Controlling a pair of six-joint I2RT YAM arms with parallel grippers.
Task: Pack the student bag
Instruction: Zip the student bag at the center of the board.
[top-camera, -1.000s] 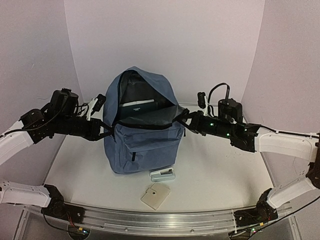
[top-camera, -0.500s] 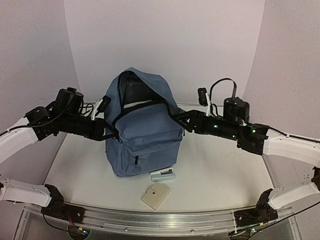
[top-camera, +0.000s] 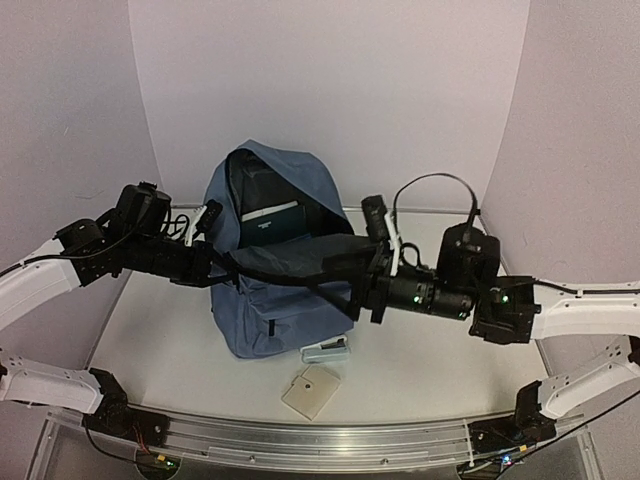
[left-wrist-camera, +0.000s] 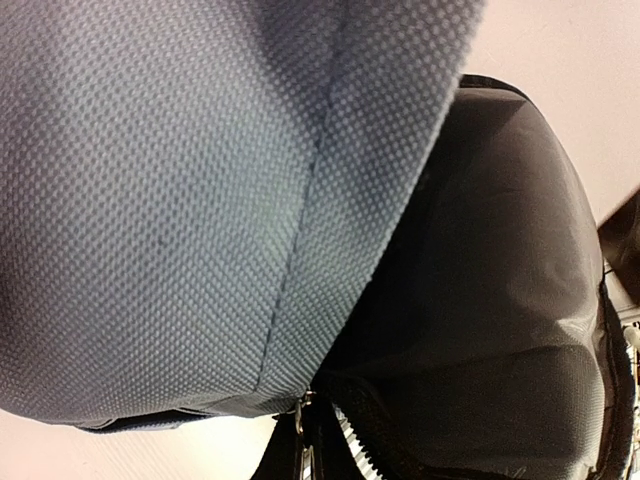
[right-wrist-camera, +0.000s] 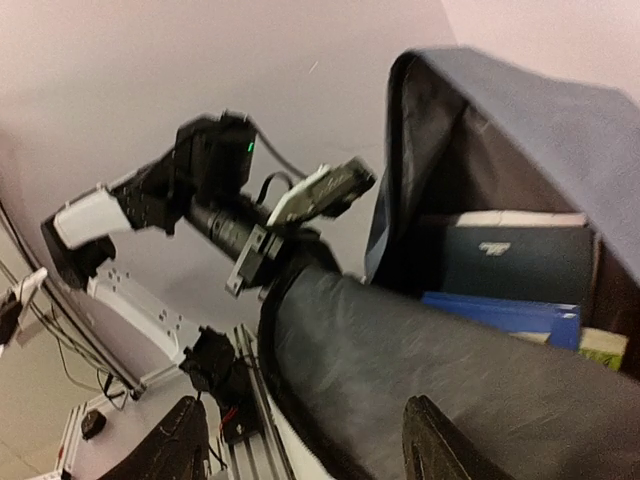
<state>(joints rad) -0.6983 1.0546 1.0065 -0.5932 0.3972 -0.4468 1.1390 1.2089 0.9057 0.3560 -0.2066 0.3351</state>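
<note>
Standing open on the table (top-camera: 430, 350), the student bag (top-camera: 262, 320) is pinched at its left rim by the closed left gripper (top-camera: 214, 265); the right gripper (right-wrist-camera: 310, 440) is held spread wide above the folded-down front flap (top-camera: 300, 250). White lettering on a dark book (top-camera: 270, 222) inside cannot be read. A second earlier the right rim was gripped

Rear overhead and close wrist cameras share the student bag (top-camera: 250, 318).

On table (top-camera: 440, 365) centre: student bag (top-camera: 262, 322), books (top-camera: 270, 220) upright inside its open top. Small case (top-camera: 326, 351) lies just before the bag's front base. Flat pad (top-camera: 310, 391) just before that, nearer the table's front edge.
</note>
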